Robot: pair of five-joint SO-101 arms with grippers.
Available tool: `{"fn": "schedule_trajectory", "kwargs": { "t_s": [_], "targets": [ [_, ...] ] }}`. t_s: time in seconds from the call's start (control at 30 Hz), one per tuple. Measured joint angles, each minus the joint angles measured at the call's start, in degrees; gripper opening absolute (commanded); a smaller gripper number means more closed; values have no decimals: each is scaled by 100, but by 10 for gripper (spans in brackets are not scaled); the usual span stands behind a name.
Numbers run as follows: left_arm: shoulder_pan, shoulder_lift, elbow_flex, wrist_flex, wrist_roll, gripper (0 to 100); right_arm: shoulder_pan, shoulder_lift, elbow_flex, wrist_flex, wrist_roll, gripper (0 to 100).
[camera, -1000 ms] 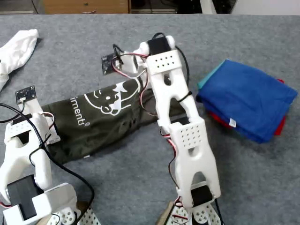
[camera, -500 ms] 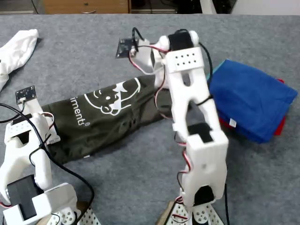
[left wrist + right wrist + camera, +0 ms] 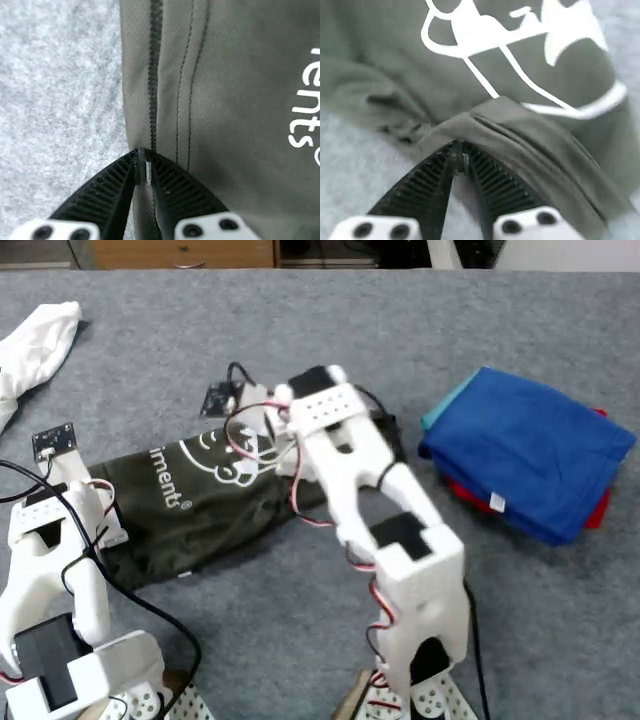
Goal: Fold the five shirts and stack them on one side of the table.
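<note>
A dark olive shirt (image 3: pixel 215 502) with white print lies partly folded across the middle of the grey table. My left gripper (image 3: pixel 144 167) is shut on its hemmed edge (image 3: pixel 150 100) at the shirt's left end (image 3: pixel 105 530). My right gripper (image 3: pixel 461 162) is shut on a fold of the olive shirt (image 3: pixel 530 75) near the white printed figure, above the shirt's middle (image 3: pixel 265 435). Folded shirts sit stacked at the right: a blue one (image 3: pixel 530 445) on top, with red (image 3: pixel 598 510) and teal (image 3: pixel 440 412) edges showing beneath. A white shirt (image 3: pixel 35 340) lies crumpled at the far left.
The grey felt table (image 3: pixel 250 620) has free room in front of the olive shirt and along the back (image 3: pixel 300 320). Wooden furniture (image 3: pixel 180 252) stands beyond the far edge.
The right arm swung right and back over the shirt's end, then came left and down over the shirt's middle, and its gripper closed on a fold there. The left arm stayed still.
</note>
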Motion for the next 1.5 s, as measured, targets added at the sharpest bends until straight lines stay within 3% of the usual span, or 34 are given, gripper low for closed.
{"fn": "schedule_trajectory", "kwargs": {
  "t_s": [0.13, 0.4, 0.73, 1.07, 1.33, 1.5],
  "targets": [
    [0, 0, 0, 0, 0, 19, -53, 563, -246, 44, 0, 5],
    [0, 0, 0, 0, 0, 19, 0, 299, -1125, 1196, 0, 5],
    [0, 0, -18, 62, 0, 19, 1398, -290, -1336, 1073, 0, 5],
    [0, 9, -1486, 1925, 18, 19, 1609, 1310, -1670, 141, 0, 5],
    [-62, 35, -3191, 3358, 615, 26, 1609, 1310, -3297, 1705, 0, 5],
    [-62, 53, -3446, 3815, 985, 174, 1688, 923, -4035, 2470, -70, 5]
  ]
}}
